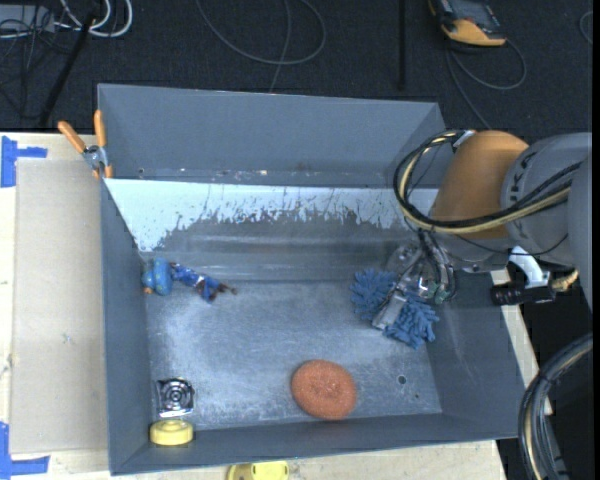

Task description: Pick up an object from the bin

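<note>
My gripper (394, 306) reaches down into the bin's right side, its fingers pressed into a blue shaggy cloth mop head (372, 288). Blue tufts show on both sides of the fingers, at the upper left and the lower right. Whether the fingers have closed on the cloth cannot be made out. A round orange-brown scouring pad (323, 388) lies on the floor below and to the left of the gripper, apart from it.
At the far left of the bin floor lies a small blue toy figure (178, 278). In the front left corner stands a small metal-and-yellow item (173, 411). The arm with its orange cover and cables hangs over the right rim.
</note>
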### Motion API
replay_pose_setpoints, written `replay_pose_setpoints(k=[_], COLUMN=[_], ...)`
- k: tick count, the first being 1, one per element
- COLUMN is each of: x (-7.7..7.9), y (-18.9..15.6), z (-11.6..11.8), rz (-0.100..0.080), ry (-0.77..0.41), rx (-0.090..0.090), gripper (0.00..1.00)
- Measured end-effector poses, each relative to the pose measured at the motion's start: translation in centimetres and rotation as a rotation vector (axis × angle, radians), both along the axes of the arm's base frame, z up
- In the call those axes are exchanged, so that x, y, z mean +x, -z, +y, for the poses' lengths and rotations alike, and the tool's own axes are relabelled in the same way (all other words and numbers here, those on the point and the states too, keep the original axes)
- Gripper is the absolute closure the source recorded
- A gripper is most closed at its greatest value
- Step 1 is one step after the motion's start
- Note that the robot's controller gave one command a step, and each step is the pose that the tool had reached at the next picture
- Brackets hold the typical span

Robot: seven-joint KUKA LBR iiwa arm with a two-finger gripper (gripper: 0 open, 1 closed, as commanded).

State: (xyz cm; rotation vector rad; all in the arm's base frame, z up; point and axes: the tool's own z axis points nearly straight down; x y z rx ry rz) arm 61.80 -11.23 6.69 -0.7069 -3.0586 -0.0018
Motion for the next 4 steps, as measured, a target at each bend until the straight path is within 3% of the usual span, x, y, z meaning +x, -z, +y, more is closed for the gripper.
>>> replay_pose_setpoints(k=[1,4], x=[-0.6,-0.8], y=[-0.4,-2.3], z=[1.1,1.1], rz=[-0.003,0.004], ry=[0.020,0.019], rx=[-0.001,0.001], gripper=[1.00,1.00])
